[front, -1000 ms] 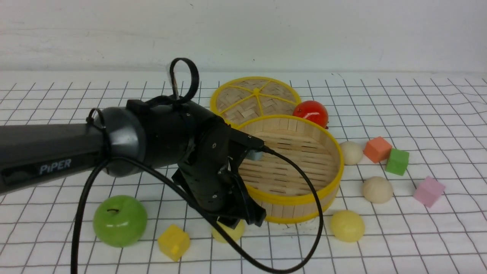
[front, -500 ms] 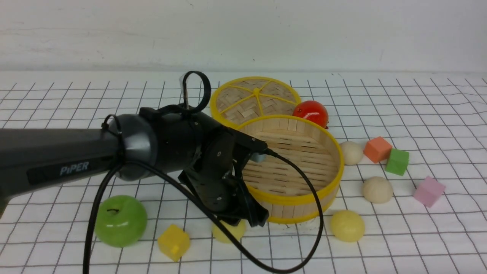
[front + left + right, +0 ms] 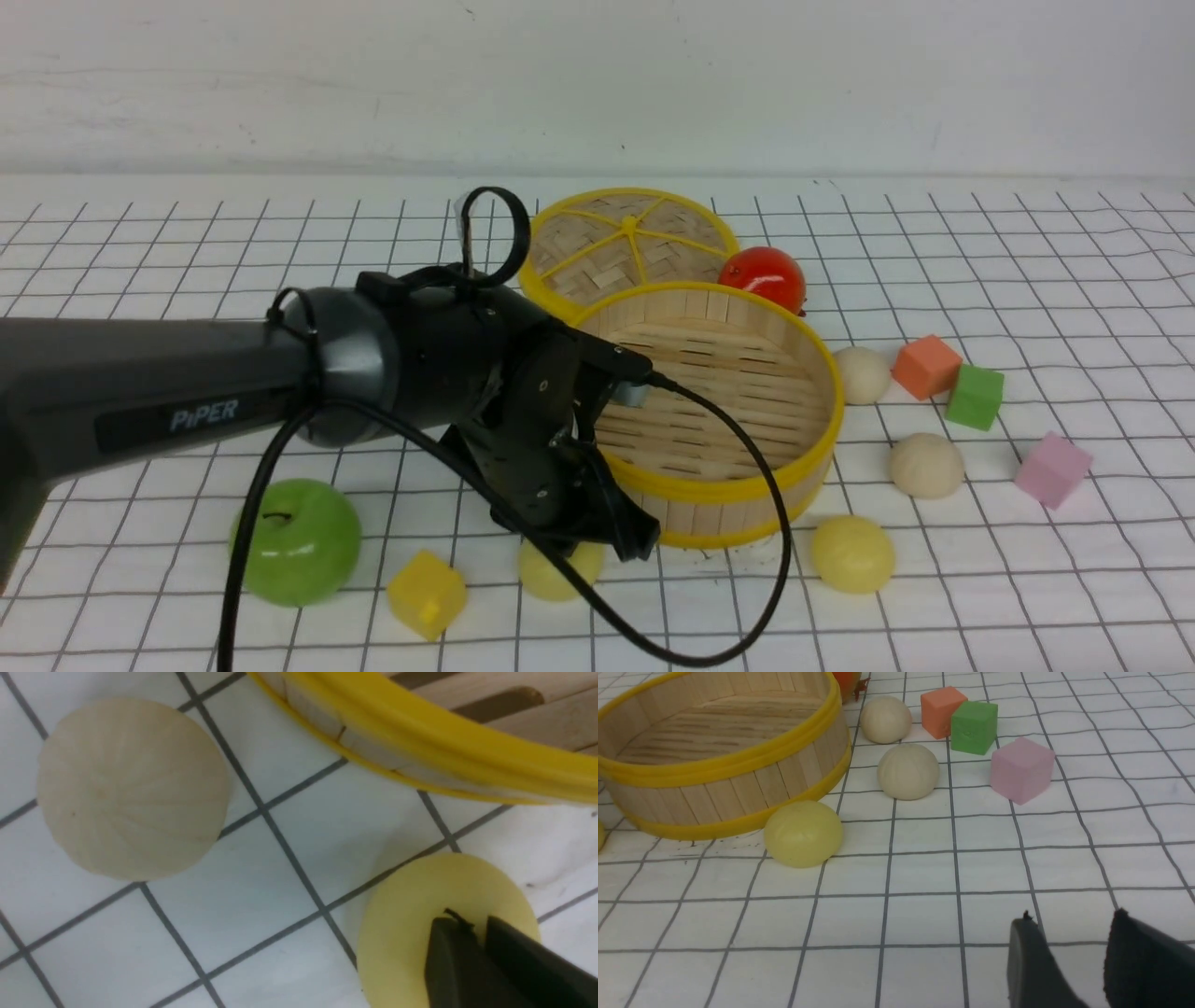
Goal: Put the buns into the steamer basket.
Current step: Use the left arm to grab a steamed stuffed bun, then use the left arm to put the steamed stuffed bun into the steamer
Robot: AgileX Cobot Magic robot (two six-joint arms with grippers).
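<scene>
The steamer basket (image 3: 738,485) stands mid-table with nothing in it. My left gripper (image 3: 627,544) hangs at its near-left wall. Its jaws are closing on a pale yellow bun (image 3: 553,571). In the left wrist view the gripper (image 3: 472,924) shows in front of that yellow bun (image 3: 411,914), with a cream bun (image 3: 131,788) lying beside it. A second yellow bun (image 3: 851,554) and two cream buns (image 3: 924,464) (image 3: 861,374) lie right of the basket. My right gripper (image 3: 1071,921) is open over bare cloth.
The flat woven lid (image 3: 627,238) and a red tomato (image 3: 761,275) sit behind the basket. A green apple (image 3: 294,541) and a yellow cube (image 3: 427,594) lie at the near left. Orange (image 3: 926,366), green (image 3: 975,396) and pink (image 3: 1052,469) cubes stand at the right.
My left arm has come down a little, and its jaws have gone from about half open to nearly shut. Nothing else has moved.
</scene>
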